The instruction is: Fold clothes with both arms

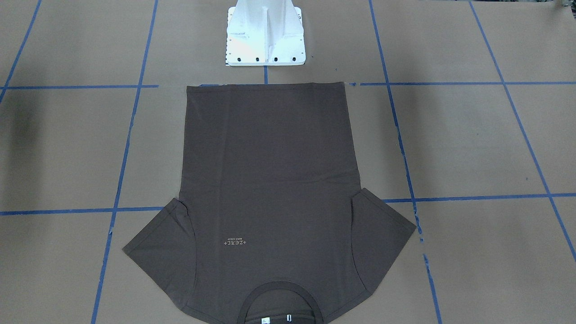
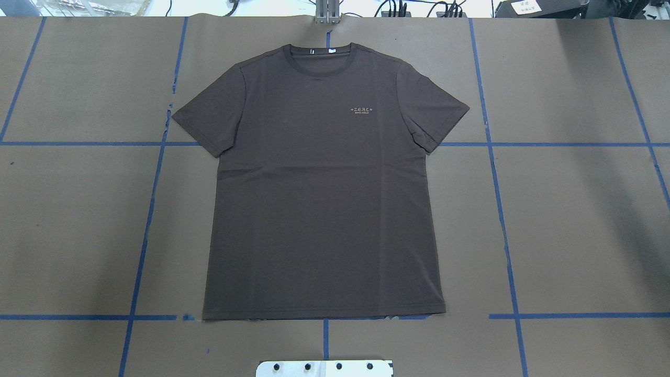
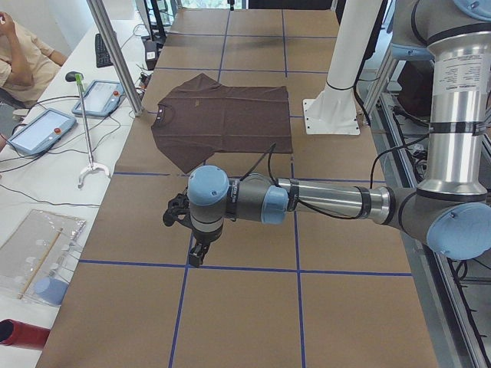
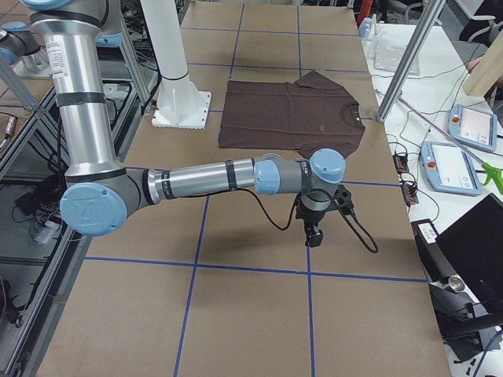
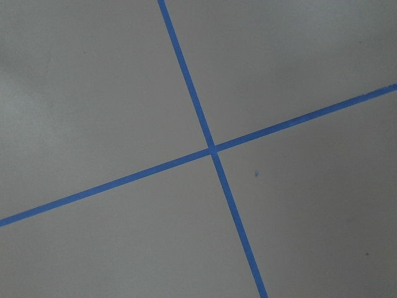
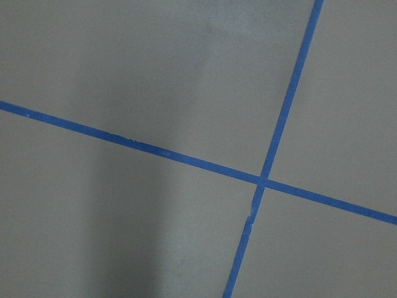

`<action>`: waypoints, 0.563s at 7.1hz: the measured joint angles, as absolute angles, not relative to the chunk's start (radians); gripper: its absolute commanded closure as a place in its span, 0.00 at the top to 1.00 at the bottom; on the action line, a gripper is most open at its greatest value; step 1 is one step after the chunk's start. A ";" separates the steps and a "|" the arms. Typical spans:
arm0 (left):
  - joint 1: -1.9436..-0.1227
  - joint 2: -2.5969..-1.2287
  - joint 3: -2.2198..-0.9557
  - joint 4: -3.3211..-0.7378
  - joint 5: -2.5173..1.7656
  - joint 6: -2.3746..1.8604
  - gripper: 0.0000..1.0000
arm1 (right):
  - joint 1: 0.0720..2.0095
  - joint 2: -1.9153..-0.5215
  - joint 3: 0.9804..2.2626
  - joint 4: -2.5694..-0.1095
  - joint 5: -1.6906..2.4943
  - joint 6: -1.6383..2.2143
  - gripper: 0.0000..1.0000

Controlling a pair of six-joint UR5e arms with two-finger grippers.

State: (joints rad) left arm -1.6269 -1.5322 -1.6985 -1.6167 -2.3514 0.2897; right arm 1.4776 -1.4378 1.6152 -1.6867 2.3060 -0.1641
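The clothes are one dark brown short-sleeved T-shirt (image 2: 324,199), spread flat and face up on the brown table, collar at the far edge and hem toward the robot base. It also shows in the front view (image 1: 270,180) and both side views (image 3: 222,119) (image 4: 287,114). My left gripper (image 3: 198,253) hangs over bare table well away from the shirt, pointing down. My right gripper (image 4: 313,234) does the same at the other end. I cannot tell whether either is open or shut. Both wrist views show only taped table.
A white pedestal base (image 1: 264,33) is bolted just behind the shirt's hem. Blue tape lines (image 2: 502,209) grid the table. A side bench holds teach pendants (image 3: 100,98), with a person (image 3: 23,54) seated there. A metal pole (image 3: 115,54) stands near the collar.
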 measured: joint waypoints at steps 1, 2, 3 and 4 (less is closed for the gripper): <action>-1.608 -1.532 -1.694 -1.636 -2.353 0.286 1.00 | 1.481 -1.439 1.615 -1.685 2.307 -0.164 1.00; -1.573 -1.531 -1.693 -1.669 -2.355 0.280 1.00 | 1.481 -1.442 1.611 -1.680 2.310 -0.165 1.00; -1.547 -1.530 -1.694 -1.687 -2.353 0.281 1.00 | 1.481 -1.451 1.604 -1.674 2.338 -0.166 1.00; -1.537 -1.527 -1.699 -1.695 -2.355 0.285 1.00 | 1.475 -1.460 1.604 -1.653 2.399 -0.157 1.00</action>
State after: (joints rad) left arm -1.5366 -1.5275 -1.6986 -1.6945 -2.3546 0.2855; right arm 1.4750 -1.4597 1.6041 -1.6532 2.3988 -0.1572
